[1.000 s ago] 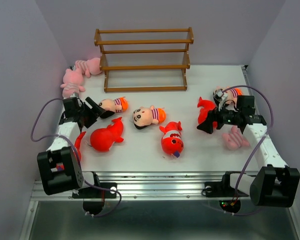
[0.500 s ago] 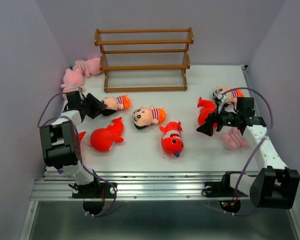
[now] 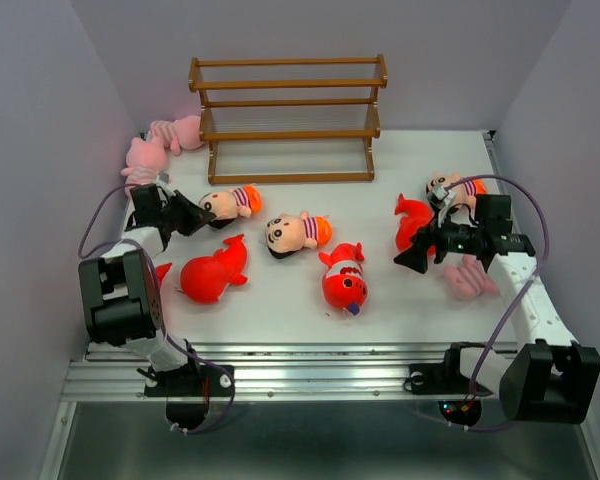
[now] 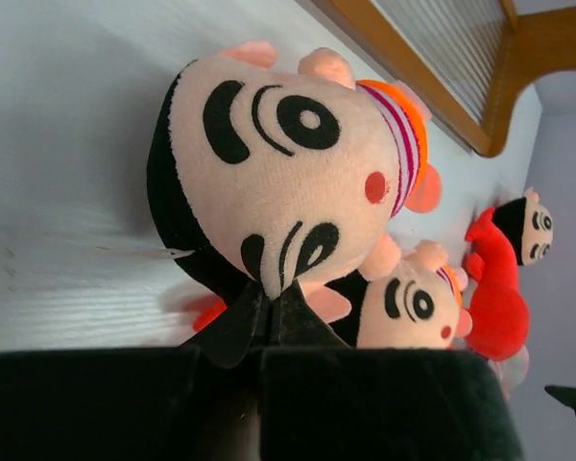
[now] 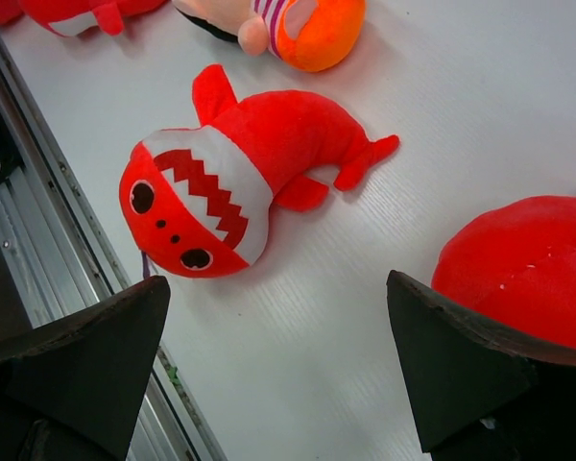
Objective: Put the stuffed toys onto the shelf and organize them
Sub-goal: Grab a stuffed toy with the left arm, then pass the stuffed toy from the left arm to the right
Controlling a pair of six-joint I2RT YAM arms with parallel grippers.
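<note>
My left gripper (image 3: pixel 194 213) (image 4: pixel 269 305) is shut, pinching the face fabric of a black-haired boy doll (image 3: pixel 230 202) (image 4: pixel 288 163) at the table's left. The wooden shelf (image 3: pixel 285 120) (image 4: pixel 432 86) stands bare at the back. My right gripper (image 3: pixel 420 255) (image 5: pixel 276 288) hangs open over bare table, with one red fish (image 3: pixel 412 220) (image 5: pixel 528 269) beside its right finger and another red fish (image 3: pixel 344 280) (image 5: pixel 221 192) ahead. A second boy doll (image 3: pixel 298 232) (image 4: pixel 413 303) lies mid-table and a third doll (image 3: pixel 450 187) far right.
Two pink frogs (image 3: pixel 145 155) lie at the back left beside the shelf and one pink frog (image 3: pixel 470 278) under my right arm. A red fish (image 3: pixel 212 275) lies front left. The metal rail (image 5: pixel 38 173) marks the table's near edge.
My left gripper has gone from open to shut on the boy doll's head, and the doll has shifted slightly toward the shelf. The left arm reached forward toward the shelf. The right arm barely moved.
</note>
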